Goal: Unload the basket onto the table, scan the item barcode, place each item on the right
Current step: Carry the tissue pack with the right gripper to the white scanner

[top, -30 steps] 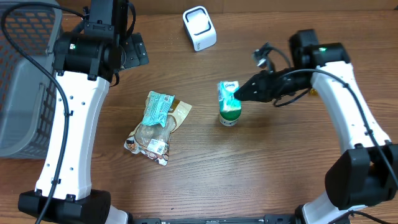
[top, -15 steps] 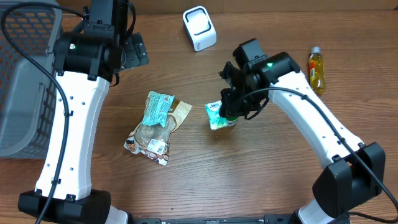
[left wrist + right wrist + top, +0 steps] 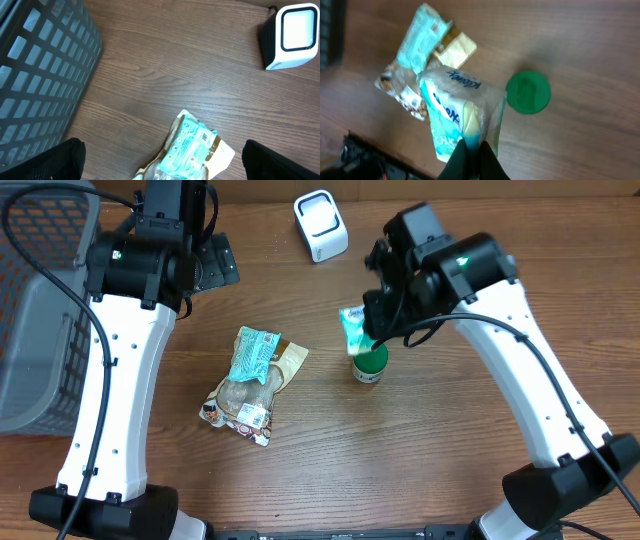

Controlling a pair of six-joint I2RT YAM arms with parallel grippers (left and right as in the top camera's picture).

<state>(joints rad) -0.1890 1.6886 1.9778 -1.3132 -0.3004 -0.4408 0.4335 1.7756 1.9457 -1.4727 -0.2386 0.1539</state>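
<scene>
- The right claw (image 3: 472, 156) is cut off by the lower edge of its wrist view. Its tips are together, clamped on one end of the tissue pack (image 3: 462, 112), whose barcode cannot be made out.
- The left claw (image 3: 162, 150) shows only two dark fingertips, wide apart, holding nothing.
- Half a second ago the pack hung lower-left of the green-capped jar (image 3: 370, 364). Now it is on the jar's scanner (image 3: 320, 225) side.
- The right arm now covers a yellow bottle seen then.
- On the brown wood-grain table (image 3: 430, 460), a snack bag (image 3: 250, 378) lies centre-left and a grey basket (image 3: 30, 330) stands at the left edge.
</scene>
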